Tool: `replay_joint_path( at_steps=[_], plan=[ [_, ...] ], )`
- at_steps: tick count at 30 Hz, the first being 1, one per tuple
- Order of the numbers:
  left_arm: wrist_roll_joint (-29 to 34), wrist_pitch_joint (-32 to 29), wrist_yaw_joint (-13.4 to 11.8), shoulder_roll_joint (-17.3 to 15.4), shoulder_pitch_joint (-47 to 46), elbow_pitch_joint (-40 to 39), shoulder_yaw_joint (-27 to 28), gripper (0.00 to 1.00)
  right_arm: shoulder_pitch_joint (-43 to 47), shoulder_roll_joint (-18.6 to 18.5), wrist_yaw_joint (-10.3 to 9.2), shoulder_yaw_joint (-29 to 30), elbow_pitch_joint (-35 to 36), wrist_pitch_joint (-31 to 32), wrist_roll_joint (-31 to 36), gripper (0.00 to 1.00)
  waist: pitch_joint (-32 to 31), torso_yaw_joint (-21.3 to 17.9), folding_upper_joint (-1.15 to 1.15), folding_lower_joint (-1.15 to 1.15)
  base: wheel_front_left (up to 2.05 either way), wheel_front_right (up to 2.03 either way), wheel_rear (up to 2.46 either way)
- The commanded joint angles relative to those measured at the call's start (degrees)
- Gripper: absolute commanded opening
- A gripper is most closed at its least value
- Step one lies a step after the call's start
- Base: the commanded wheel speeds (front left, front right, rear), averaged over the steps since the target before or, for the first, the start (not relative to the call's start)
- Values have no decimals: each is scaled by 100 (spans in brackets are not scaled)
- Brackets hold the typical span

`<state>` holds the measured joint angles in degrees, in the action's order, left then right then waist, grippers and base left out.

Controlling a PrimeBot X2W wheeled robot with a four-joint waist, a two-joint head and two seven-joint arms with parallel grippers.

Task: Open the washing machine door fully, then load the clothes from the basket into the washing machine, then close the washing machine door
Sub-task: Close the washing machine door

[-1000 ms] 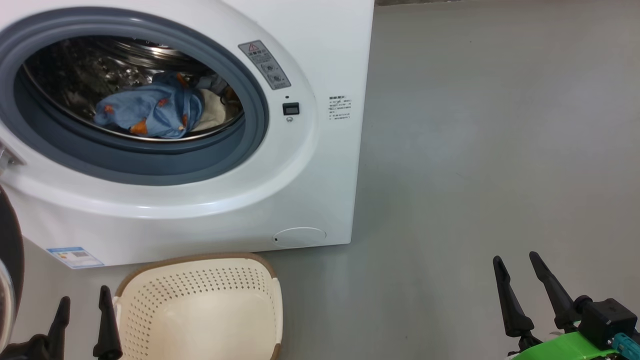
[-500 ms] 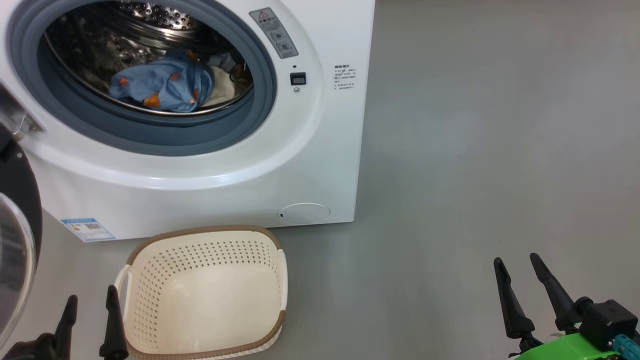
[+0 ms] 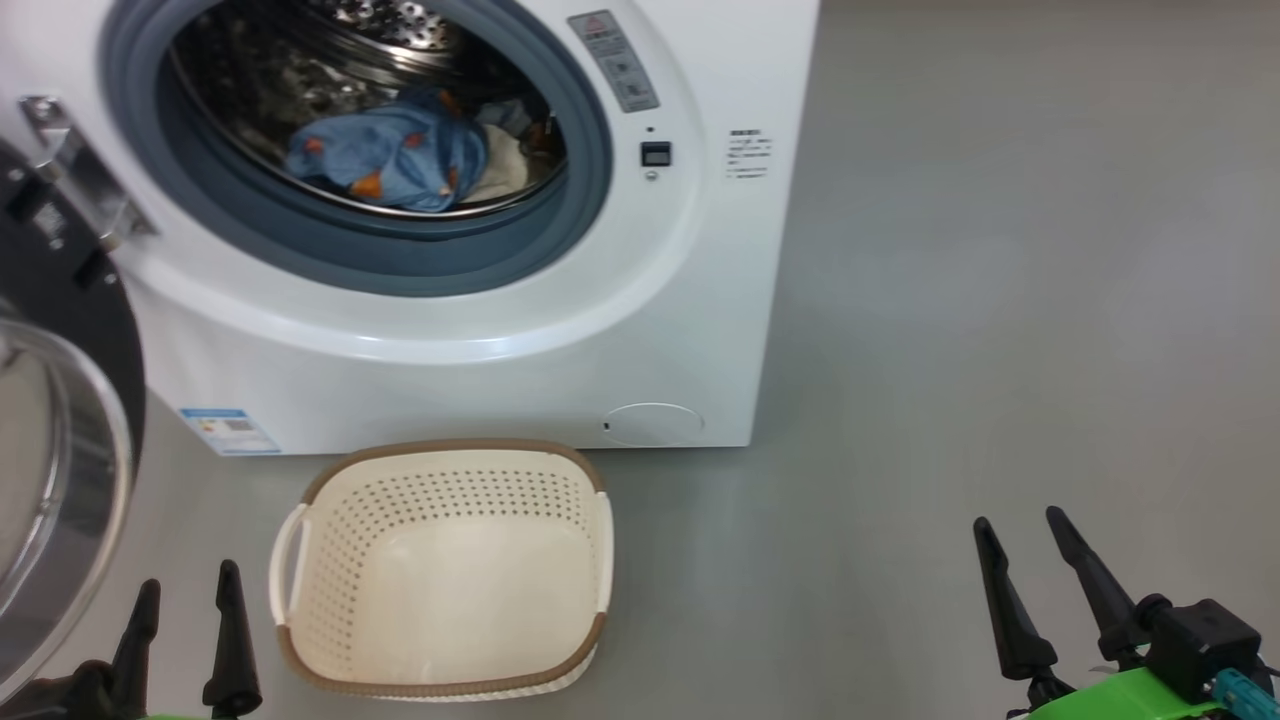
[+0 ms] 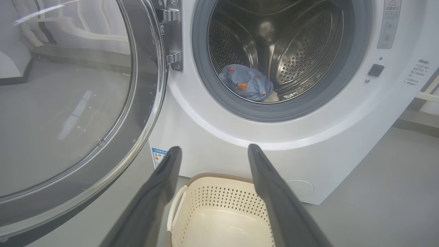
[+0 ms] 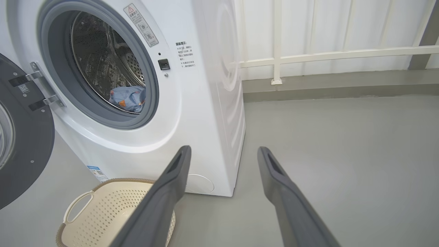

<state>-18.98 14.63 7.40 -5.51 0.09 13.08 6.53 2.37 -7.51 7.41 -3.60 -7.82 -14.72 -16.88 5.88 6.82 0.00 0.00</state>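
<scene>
Nearest you, both grippers are spread with nothing between the fingers. Your left gripper (image 3: pixel 189 580) sits low at the left, just left of the basket (image 3: pixel 445 446), and your right gripper (image 3: pixel 1018 525) is well off to the right over bare floor (image 3: pixel 950 300). The basket stands on the floor close to the foot of the machine (image 3: pixel 500 360), and it looks empty.

The door (image 3: pixel 75 440) is what the next move turns on. It hangs swung out to the left of your left gripper, inner face toward you, hinged at the left edge of the opening. Closing it means sweeping it rightward and away, onto the machine front. Your left arm is plainly the nearer one; the right would have to reach across the basket. The door's outer edge runs off the picture, so I can't say just how wide it stands.

Farthest in, the clothes (image 3: pixel 385 160) lie low in the drum (image 3: pixel 260 90), the blue piece in front with a pale one behind it, all past the gasket (image 3: pixel 400 260), so loading looks done
</scene>
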Motion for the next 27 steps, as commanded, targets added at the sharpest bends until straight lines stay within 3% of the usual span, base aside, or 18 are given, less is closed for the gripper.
replay_joint_path(
  at_steps=[1, 27],
  plan=[
    [-21, 37, 9, -78, -37, -159, 231, 100, -53, -74, 8, -186, 158, -28, -10, 100, -7, 170, 0, 0, 0, 0, 0],
    [-277, 37, 9, 217, 119, -389, 374, 100, -541, -341, 8, -1043, -26, -28, -64, 100, -4, 1856, 0, 0, 0, 0, 0]
  ],
)
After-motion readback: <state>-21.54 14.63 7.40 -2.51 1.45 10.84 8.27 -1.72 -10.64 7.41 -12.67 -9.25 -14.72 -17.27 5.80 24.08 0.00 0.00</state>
